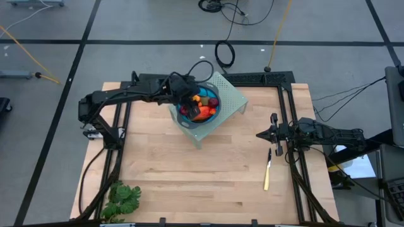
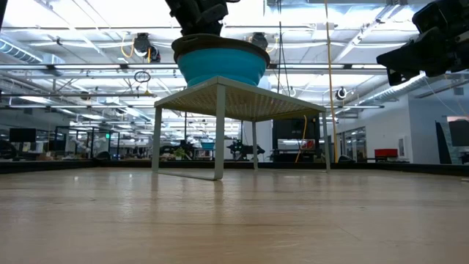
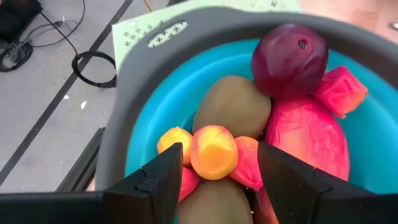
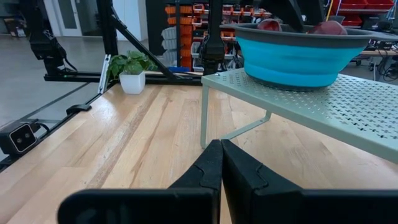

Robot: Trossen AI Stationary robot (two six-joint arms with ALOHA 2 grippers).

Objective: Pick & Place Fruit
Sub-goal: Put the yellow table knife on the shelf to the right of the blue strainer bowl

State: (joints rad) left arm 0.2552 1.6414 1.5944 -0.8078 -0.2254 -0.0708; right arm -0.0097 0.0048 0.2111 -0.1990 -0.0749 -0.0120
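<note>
high: straight down | low: table-level, across | wrists: forward | all share the bowl (image 1: 201, 108)

We saw a wooden table (image 1: 189, 170) carrying a perforated rack (image 1: 230, 94), a knife (image 1: 267, 171) and a leafy bunch (image 1: 123, 198).

The fruit (image 3: 273, 118) is lying heaped in the blue bowl (image 3: 143, 149), toward the table's twelve o'clock edge.
</note>
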